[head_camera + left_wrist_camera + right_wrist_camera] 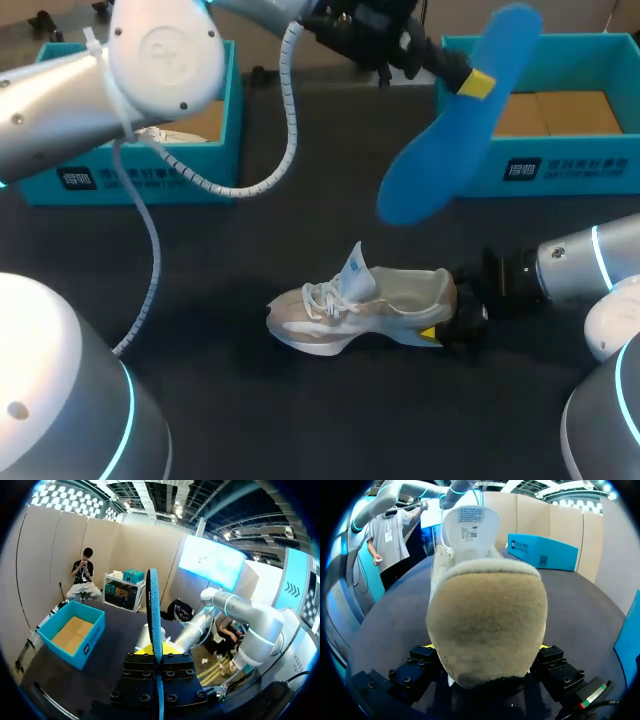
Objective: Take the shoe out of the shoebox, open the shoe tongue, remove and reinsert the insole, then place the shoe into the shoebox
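A beige and white shoe (360, 305) stands upright on the dark table, toe toward the left, its tongue (357, 268) pulled up. My right gripper (445, 325) is shut on its heel from both sides. In the right wrist view the heel (487, 620) sits between the fingers of that gripper (485, 647), with the labelled tongue (470, 522) beyond it. The blue insole (450, 125) hangs in the air above the table, clear of the shoe. My left gripper (475, 82) is shut on it near one end. From the left wrist the insole (153, 615) shows edge-on, pinched in that gripper (155, 650).
One teal shoebox (140, 130) stands open at the back left with something white inside. A second teal shoebox (560, 110) is open at the back right, showing a cardboard floor. The left arm's white cable (285, 120) loops over the table's back.
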Action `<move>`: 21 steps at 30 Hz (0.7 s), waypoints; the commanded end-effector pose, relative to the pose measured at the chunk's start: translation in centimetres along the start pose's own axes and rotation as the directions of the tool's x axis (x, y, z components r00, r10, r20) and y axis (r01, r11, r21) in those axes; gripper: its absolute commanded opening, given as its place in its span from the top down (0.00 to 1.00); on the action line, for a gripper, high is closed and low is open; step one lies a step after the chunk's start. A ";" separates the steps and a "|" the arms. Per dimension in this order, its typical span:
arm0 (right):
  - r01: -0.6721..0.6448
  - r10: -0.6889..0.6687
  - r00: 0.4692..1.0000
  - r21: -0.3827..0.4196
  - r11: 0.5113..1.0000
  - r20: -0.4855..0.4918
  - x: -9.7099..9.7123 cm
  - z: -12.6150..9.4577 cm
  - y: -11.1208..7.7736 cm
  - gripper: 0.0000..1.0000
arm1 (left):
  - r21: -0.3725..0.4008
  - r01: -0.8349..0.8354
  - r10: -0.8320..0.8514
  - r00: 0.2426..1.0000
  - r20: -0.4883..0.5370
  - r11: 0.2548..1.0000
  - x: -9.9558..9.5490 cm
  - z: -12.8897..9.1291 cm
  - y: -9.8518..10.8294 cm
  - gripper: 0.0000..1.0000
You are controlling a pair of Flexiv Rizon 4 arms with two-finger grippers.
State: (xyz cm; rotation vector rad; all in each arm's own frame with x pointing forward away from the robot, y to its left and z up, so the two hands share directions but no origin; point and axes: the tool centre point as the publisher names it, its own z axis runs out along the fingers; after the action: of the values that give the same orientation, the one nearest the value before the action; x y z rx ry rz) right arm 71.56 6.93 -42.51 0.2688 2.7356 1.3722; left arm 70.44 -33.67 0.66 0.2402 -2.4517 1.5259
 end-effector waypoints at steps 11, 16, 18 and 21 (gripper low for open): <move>-0.001 0.001 1.000 0.004 1.000 0.001 0.0 0.2 -0.1 1.00 | 0.206 0.218 -0.197 0.974 -0.115 0.954 4.1 -2.3 -1.2 1.00; -0.001 0.001 1.000 0.004 1.000 0.001 0.0 0.2 -0.1 1.00 | 0.231 0.323 -0.290 0.943 -0.165 0.918 5.3 -3.0 -1.9 1.00; -0.001 0.001 1.000 0.004 1.000 0.001 0.0 0.2 -0.1 1.00 | 0.225 0.355 -0.320 0.930 -0.178 0.907 5.6 -3.2 -1.9 1.00; -0.001 0.001 1.000 0.004 1.000 0.001 0.0 0.2 -0.1 1.00 | 0.218 0.421 -0.383 0.903 -0.197 0.880 6.2 -3.5 -1.9 1.00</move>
State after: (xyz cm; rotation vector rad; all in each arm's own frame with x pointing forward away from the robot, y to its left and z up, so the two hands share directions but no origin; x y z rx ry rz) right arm 71.56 6.93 -42.51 0.2688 2.7356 1.3722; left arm 66.13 -31.98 5.64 0.5774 -1.9553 1.5826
